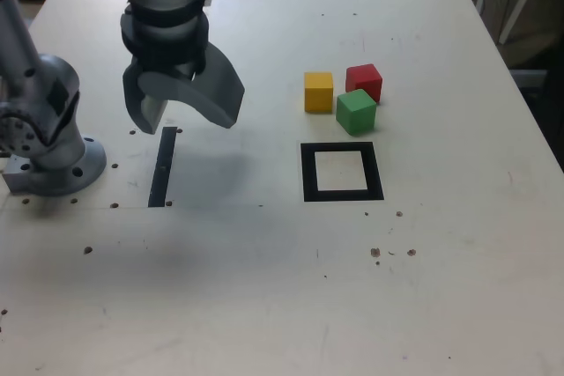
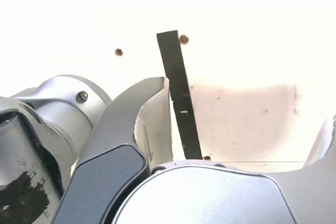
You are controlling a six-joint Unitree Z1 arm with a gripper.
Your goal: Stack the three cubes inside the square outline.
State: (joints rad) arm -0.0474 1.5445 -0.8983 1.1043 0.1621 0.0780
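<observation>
Exterior view, left to right: the grey metal arm base (image 1: 40,129); the grey two-fingered hand (image 1: 185,107), jaws spread wide and empty, hanging above the straight black tape strip (image 1: 162,167); the square black-tape outline with white centre (image 1: 342,172) on the white tabletop (image 1: 264,288), vacant; just behind it the yellow cube (image 1: 318,92), green cube (image 1: 356,112) and red cube (image 1: 364,81), clustered close.
</observation>
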